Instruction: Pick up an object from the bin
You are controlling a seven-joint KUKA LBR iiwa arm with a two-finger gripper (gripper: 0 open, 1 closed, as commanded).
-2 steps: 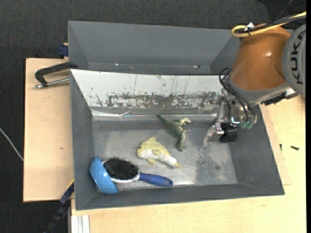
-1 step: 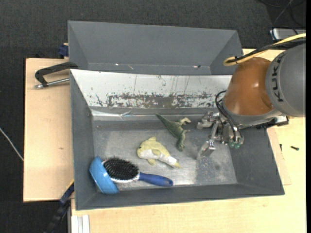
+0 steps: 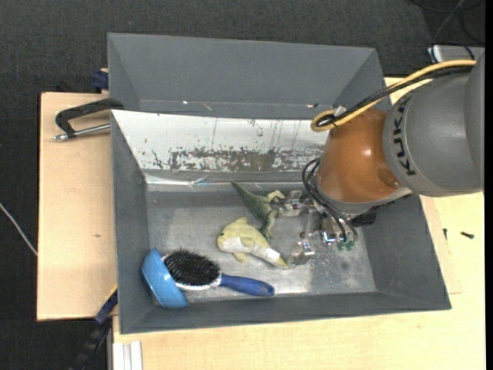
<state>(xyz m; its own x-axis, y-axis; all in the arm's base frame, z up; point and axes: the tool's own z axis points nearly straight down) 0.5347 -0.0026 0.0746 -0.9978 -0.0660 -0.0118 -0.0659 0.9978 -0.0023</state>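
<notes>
A pale yellow toy animal (image 3: 245, 239), with a rounded head and fins, is lying on the bin floor near its middle, a little toward the front. Its narrow right end is trailing off toward the front right, and that end is reaching almost under the gripper (image 3: 304, 249). The gripper is standing low in the bin, just beside that end, at the yellow toy's right. Whether it is touching the yellow toy cannot be told, and whether the gripper is open or closed cannot be told either, since its metal parts are showing as a tangle from above. Nothing is showing as held.

Just behind the yellow toy, a dark green pointed figure (image 3: 254, 200), perhaps a toy animal, is lying with its tip pointing toward the back left. Its right side is sitting near the gripper's upper parts.

Toward the front left, well apart from the gripper, a blue hairbrush (image 3: 192, 272) is lying flat with its black bristles facing up. Its round head is resting near the left front corner and its handle is pointing right along the front wall, ending below the yellow toy.

Above the gripper, the arm's orange cover (image 3: 354, 160) is hanging over the right part of the bin, with a yellow cable (image 3: 400, 83) running along it to the grey arm body (image 3: 443, 141) coming in from the right. The grey metal bin (image 3: 231, 75) is showing scuffed marks along the foot of its back wall.
</notes>
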